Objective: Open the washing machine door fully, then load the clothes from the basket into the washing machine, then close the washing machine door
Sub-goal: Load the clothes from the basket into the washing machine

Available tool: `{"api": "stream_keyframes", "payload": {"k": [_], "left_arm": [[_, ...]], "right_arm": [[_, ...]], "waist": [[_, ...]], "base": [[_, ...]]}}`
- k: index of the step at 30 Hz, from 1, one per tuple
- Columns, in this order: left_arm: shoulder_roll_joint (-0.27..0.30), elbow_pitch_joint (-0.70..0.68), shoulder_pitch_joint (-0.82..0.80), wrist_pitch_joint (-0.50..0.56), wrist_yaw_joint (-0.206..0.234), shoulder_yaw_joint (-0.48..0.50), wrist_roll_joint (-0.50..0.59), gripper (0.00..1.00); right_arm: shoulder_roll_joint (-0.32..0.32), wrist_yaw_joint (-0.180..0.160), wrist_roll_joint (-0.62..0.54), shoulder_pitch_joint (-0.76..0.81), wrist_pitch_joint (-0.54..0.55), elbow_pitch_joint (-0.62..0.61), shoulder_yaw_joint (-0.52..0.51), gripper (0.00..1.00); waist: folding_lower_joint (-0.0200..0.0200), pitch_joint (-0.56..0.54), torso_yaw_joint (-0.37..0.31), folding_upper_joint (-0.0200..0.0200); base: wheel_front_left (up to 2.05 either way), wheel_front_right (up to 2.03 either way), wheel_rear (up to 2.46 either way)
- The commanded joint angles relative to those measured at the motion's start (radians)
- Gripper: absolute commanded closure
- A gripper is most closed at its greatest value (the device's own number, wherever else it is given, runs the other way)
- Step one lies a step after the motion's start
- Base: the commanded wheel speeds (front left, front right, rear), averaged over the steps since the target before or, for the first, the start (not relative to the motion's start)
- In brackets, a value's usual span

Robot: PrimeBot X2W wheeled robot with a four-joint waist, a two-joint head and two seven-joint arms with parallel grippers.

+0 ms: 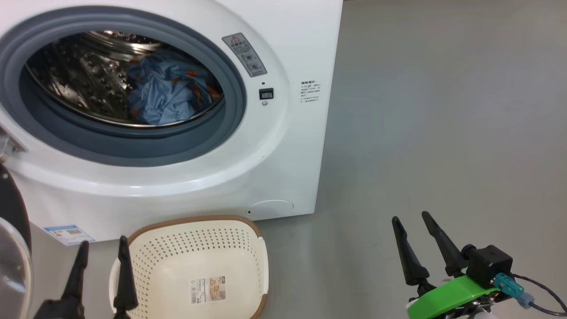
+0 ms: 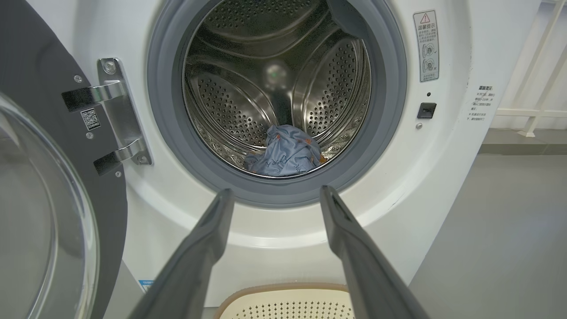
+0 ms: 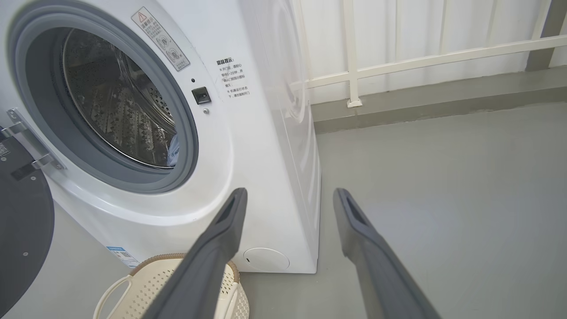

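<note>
Clothes (image 1: 170, 91) lie in the drum (image 1: 79, 75), basket (image 1: 195, 219) empty before the washing machine (image 1: 288, 146), left gripper (image 1: 102, 241) and right gripper (image 1: 410, 217) both spread and empty; closing judged due: push the open washing machine door (image 2: 40, 57) at its outer edge, away from the hinge (image 2: 117, 110), until latched

Evenly bright, with soft shadow beside the washing machine (image 1: 288, 177), steel glints inside it, wide-angle bowing along its sides.
</note>
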Motion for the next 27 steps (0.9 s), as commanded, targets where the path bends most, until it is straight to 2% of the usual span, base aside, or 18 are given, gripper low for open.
{"api": "stream_keyframes", "payload": {"k": [1, 15, 27], "left_arm": [[0.013, -0.038, 0.008, -0.005, 0.021, 0.022, -0.006, 0.0], [0.013, -0.129, 0.157, -0.005, 0.086, -0.041, -0.035, 0.0], [0.013, -0.142, 0.186, -0.005, 0.121, -0.05, -0.004, 0.0]], "right_arm": [[0.001, 0.002, -0.016, -0.001, -0.006, -0.029, 0.027, 0.0], [0.001, 0.002, -0.036, 0.028, -0.006, -0.047, 0.024, 0.0], [0.001, 0.002, -0.043, 0.03, -0.006, -0.057, 0.021, 0.0]], "waist": [[0.0001, -0.014, 0.001, 0.0], [0.0001, -0.048, 0.011, 0.0], [0.0001, -0.05, 0.007, 0.0]], "base": [[0.0, 0.0, 0.0], [0.0, 0.0, 0.0], [0.0, 0.0, 0.0]]}}
